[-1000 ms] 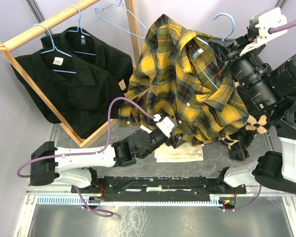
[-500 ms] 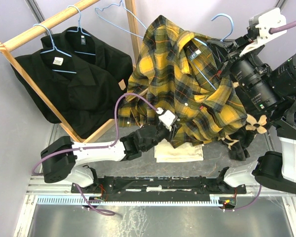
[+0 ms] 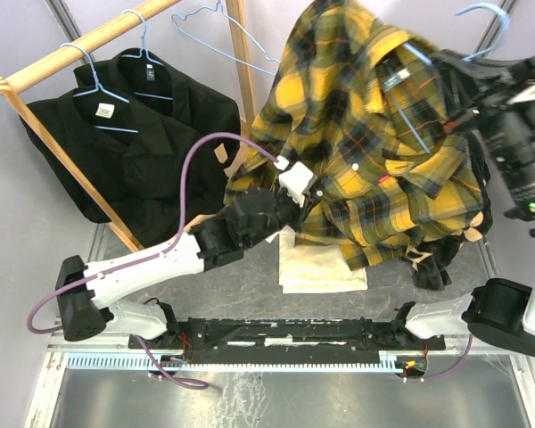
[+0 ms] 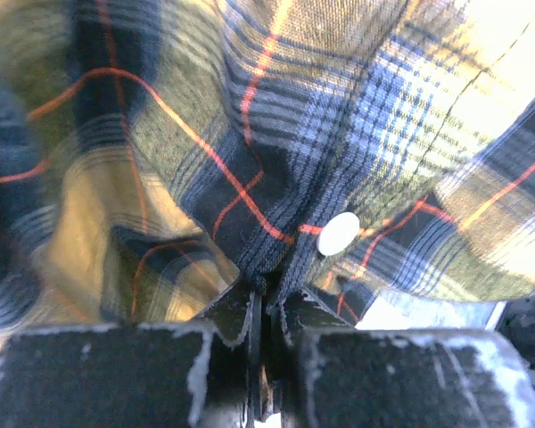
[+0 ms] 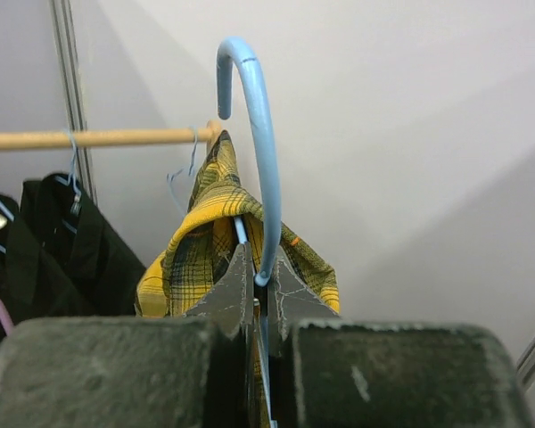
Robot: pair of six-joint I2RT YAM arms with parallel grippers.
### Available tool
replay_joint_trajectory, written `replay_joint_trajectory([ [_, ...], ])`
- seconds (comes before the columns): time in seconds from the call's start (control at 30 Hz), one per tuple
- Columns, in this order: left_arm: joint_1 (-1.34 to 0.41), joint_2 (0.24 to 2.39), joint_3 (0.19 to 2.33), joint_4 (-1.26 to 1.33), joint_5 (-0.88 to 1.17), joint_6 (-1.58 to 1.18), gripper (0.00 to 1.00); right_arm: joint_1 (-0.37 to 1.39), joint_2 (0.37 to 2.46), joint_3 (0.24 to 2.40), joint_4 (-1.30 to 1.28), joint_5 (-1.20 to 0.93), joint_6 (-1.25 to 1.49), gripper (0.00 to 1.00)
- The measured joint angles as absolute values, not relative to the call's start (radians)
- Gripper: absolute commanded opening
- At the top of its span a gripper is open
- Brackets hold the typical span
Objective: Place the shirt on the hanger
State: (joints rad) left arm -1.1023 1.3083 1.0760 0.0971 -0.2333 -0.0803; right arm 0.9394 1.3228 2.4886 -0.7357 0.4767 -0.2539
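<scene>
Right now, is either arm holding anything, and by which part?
The left gripper pinches the plaid shirt at its front edge, near a white button; the right gripper grips the blue hanger at the hook's base.

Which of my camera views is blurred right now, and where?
Top external: right arm smeared by motion, yellow-and-black plaid flannel shirt smeared near the collar, fairly sharp lower down. Left wrist: plaid fabric blurred at left, washed out top right; white button crisp. Right wrist: thin light-blue wire hanger hook sharp, evenly lit.
</scene>
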Motion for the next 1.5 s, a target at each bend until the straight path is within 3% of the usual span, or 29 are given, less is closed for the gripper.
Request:
replay_joint_trajectory([
  [0.3, -1.101, 1.270, 1.520, -0.364, -0.229, 0.010, 0.03, 0.939, 1.228, 2.517, -0.638, 0.508, -0.329, 0.00],
  [0.5, -1.101, 1.266, 1.613, -0.542, -0.234, 0.039, 0.03, 0.939, 1.206, 2.502, -0.606, 0.525, -0.343, 0.00],
  [0.97, -1.101, 1.209, 0.923, -0.346, -0.248, -0.044, 0.03, 0.939, 1.278, 2.288, -0.914, 0.471, -0.196, 0.00],
  [1.4, -1.054, 1.298, 0.773, -0.120, -0.251, -0.150, 0.03, 0.939, 1.230, 2.214, -1.007, 0.391, -0.090, 0.00],
  [1.47, -1.054, 1.328, 0.773, -0.095, -0.228, -0.161, 0.06, 0.939, 1.199, 2.173, -1.000, 0.368, -0.080, 0.00],
  [1.5, -1.054, 1.337, 0.774, -0.093, -0.215, -0.164, 0.13, 0.939, 1.183, 2.150, -0.996, 0.358, -0.075, 0.00],
])
